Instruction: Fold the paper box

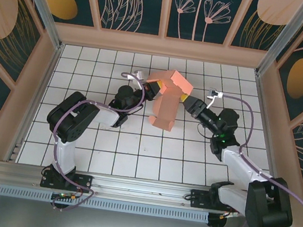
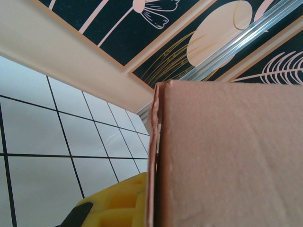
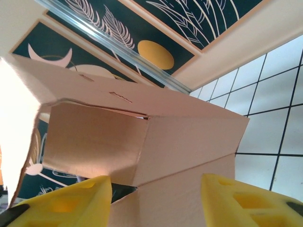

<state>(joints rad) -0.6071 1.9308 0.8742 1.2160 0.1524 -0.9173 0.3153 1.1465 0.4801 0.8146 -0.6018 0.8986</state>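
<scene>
The salmon-pink paper box point(image 1: 167, 101) is held up partly formed above the middle of the tiled floor, its top panels spread and a long panel hanging toward me. My left gripper point(image 1: 150, 88) reaches it from the left and is shut on a thin card wall. In the left wrist view that card edge point(image 2: 154, 156) runs along one yellow finger point(image 2: 118, 201), and the other finger is hidden behind the box point(image 2: 227, 156). My right gripper point(image 1: 184, 98) meets the box from the right. In the right wrist view, its two yellow fingers point(image 3: 71, 201) stand wide apart, with a creased panel point(image 3: 189, 142) between them.
White floor tiles point(image 1: 151, 153) with black lines surround the box. Patterned walls point(image 1: 139, 3) with pale wooden trim close in the back and both sides. An aluminium rail point(image 1: 129, 187) carrying both arm bases runs along the near edge.
</scene>
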